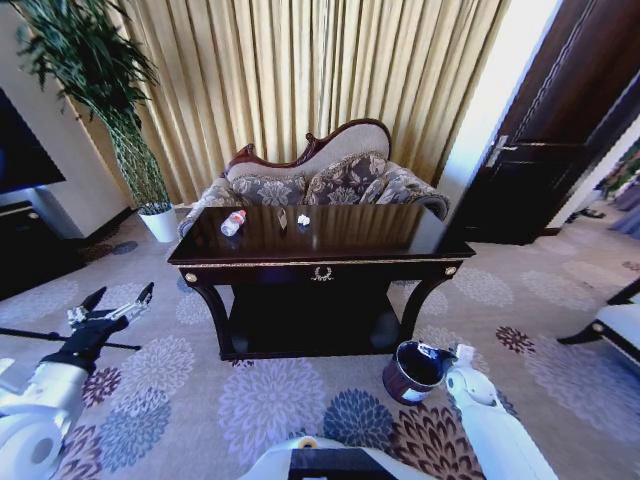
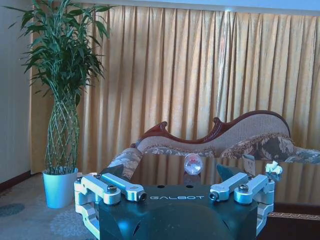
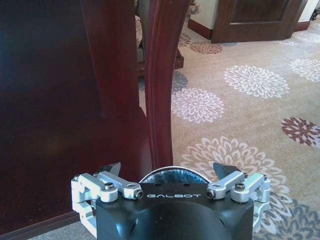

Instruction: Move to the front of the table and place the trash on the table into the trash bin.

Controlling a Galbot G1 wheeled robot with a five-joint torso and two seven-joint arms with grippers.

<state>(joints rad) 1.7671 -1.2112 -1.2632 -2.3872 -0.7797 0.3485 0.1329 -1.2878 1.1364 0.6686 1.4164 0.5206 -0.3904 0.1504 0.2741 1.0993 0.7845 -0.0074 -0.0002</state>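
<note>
Nearest, the right gripper [image 1: 447, 352] hangs over the trash bin [image 1: 412, 372], a dark brown bucket with a white label, beside the table's right front leg; its fingers are spread and empty. At left, the left gripper [image 1: 120, 296], marked GALBOT, is wide open and empty. Farther off, the dark glossy table [image 1: 320, 262] carries a red-capped bottle [image 1: 233, 222], a small wrapper [image 1: 282, 219] and a paper wad [image 1: 303, 219].

Console table [image 1: 330, 232]: dark glossy wood, mirror-like top. Bottle [image 1: 233, 223]: clear plastic. Sofa [image 1: 330, 180]: patterned cloth. Carpet [image 1: 270, 400]: matt.
</note>
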